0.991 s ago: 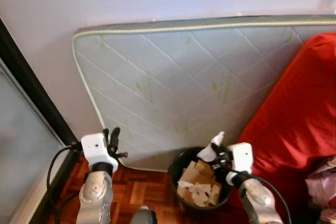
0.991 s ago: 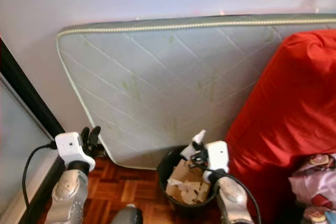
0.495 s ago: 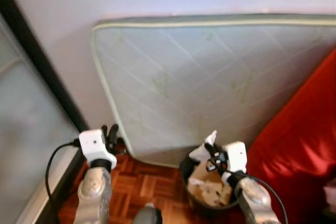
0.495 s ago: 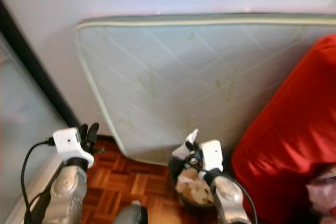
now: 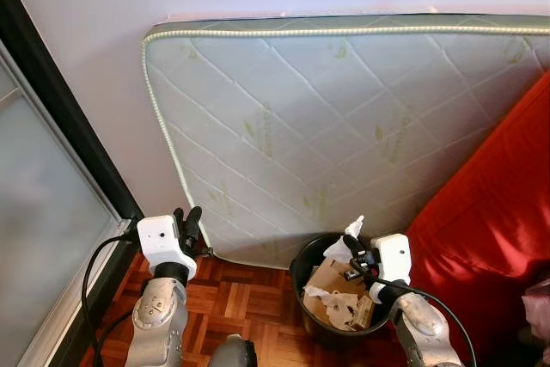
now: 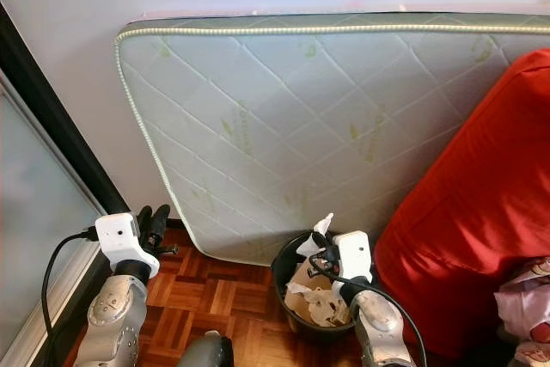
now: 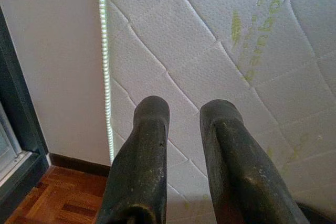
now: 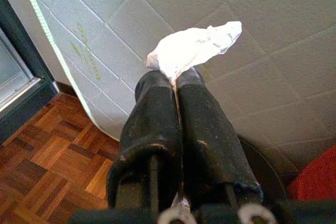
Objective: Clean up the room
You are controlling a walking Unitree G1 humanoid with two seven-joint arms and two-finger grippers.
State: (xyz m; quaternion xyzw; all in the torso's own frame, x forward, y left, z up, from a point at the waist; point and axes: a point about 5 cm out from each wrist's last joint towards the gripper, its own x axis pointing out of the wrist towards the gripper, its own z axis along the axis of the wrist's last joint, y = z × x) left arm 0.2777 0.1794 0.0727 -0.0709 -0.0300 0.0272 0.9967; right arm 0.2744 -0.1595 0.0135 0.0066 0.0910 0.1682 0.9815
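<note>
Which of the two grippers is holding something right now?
The right gripper, shut on a crumpled white paper scrap above the black trash bin. The left gripper is empty, fingers parted, facing the mattress.

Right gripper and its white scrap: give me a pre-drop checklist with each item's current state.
1. Right gripper shut on the crumpled white paper: ok.
2. Paper clear of the mattress: cannot tell.
3. Gripper above the black bin opening: ok, it appears to hang over the rim in the left eye view.
4. Room in the bin: ok, though cardboard scraps already lie inside.
5. Left gripper out of the way, empty, fingers apart: ok.
6. Red cushion not covering the bin: ok.
</note>
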